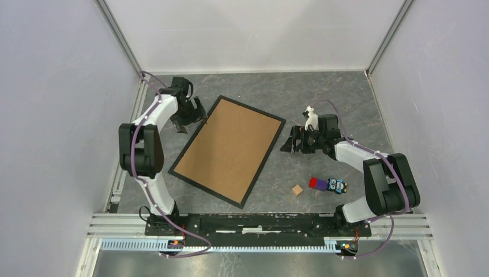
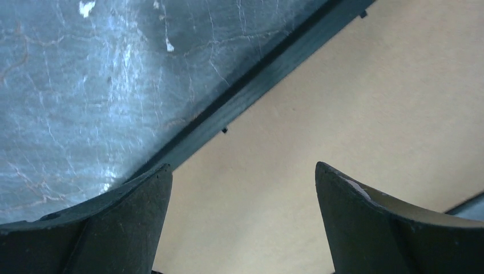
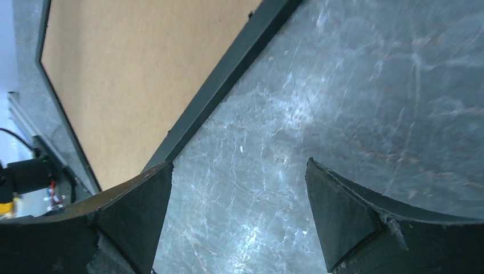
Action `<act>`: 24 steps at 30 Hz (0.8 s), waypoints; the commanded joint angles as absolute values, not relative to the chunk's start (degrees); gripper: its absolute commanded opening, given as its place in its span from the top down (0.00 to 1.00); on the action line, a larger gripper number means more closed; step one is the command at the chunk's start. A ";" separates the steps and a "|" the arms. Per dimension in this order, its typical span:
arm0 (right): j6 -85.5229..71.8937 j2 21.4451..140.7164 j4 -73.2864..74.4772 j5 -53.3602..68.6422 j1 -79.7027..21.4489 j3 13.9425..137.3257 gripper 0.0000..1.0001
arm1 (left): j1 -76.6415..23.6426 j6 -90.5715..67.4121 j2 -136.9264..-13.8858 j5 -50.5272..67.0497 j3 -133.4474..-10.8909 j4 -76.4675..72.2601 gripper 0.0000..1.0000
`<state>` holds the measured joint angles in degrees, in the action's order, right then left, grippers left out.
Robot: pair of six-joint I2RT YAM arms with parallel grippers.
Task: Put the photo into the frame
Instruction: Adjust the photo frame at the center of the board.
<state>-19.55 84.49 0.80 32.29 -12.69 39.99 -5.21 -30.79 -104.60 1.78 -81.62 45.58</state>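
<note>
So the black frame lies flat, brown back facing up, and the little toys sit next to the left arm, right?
Not the left arm: the top view shows the little toys beside the right arm. The frame does lie flat, brown back up.

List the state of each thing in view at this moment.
frame: flat on the table, back up
backing board: lying inside the frame
left gripper: open, empty, over the frame's edge
right gripper: open, empty, beside the frame
wooden cube: loose on the table
red block: lying loose
toy figure: lying loose
</note>
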 commanded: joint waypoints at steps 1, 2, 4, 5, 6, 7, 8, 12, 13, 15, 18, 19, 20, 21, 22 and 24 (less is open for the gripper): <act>-25.03 85.13 -11.92 39.16 -12.30 36.66 0.08 | -5.74 -25.06 -110.56 -3.06 -88.38 50.09 0.00; -25.14 85.80 -12.33 39.01 -12.39 36.44 0.08 | -5.74 -24.77 -111.82 -3.26 -89.04 51.11 0.00; -25.07 87.48 -12.36 38.13 -12.77 36.72 0.09 | -5.76 -24.48 -113.18 -1.70 -88.38 50.92 0.00; -25.10 88.80 -12.23 37.81 -13.06 37.05 0.09 | -5.74 -24.36 -113.50 -0.52 -87.56 50.48 0.00; -25.26 90.21 -12.20 37.63 -13.33 37.38 0.10 | -5.74 -24.27 -113.92 -0.27 -86.84 50.43 0.00; -25.78 91.36 -12.46 37.54 -13.84 37.85 0.12 | -5.74 -24.18 -114.27 -0.26 -86.32 50.45 0.02; -26.42 92.67 -13.23 37.55 -14.44 38.03 0.13 | -5.79 -24.17 -114.57 -0.26 -85.61 50.66 0.03; -30.15 96.09 -16.77 37.01 -17.44 38.95 0.20 | -5.72 -23.92 -113.37 5.29 -80.45 50.14 0.12; -30.75 96.75 -17.63 36.96 -17.96 39.30 0.21 | -5.78 -23.82 -112.09 6.49 -78.18 49.32 0.14; -31.93 97.80 -18.04 36.34 -18.71 40.30 0.22 | -5.93 -23.73 -109.07 9.38 -73.09 47.72 0.18; -31.39 99.08 -16.72 35.28 -18.80 42.41 0.23 | -6.46 -24.04 -103.55 13.87 -65.90 45.36 0.21; -30.75 99.50 -15.53 34.68 -18.72 43.32 0.23 | -6.62 -24.15 -101.63 14.87 -64.05 45.18 0.22; -29.82 99.81 -14.15 34.04 -18.65 44.32 0.23 | -6.97 -24.17 -100.09 16.18 -62.79 44.76 0.23; -29.22 100.14 -12.84 33.28 -18.55 45.15 0.23 | -7.30 -24.25 -98.11 17.08 -61.40 44.24 0.23; -28.73 100.43 -11.99 32.87 -18.24 45.94 0.23 | -7.53 -24.34 -96.61 17.67 -60.65 44.21 0.22; -27.87 100.87 -10.88 32.76 -17.49 46.99 0.23 | -7.78 -24.10 -94.34 18.63 -60.12 44.55 0.19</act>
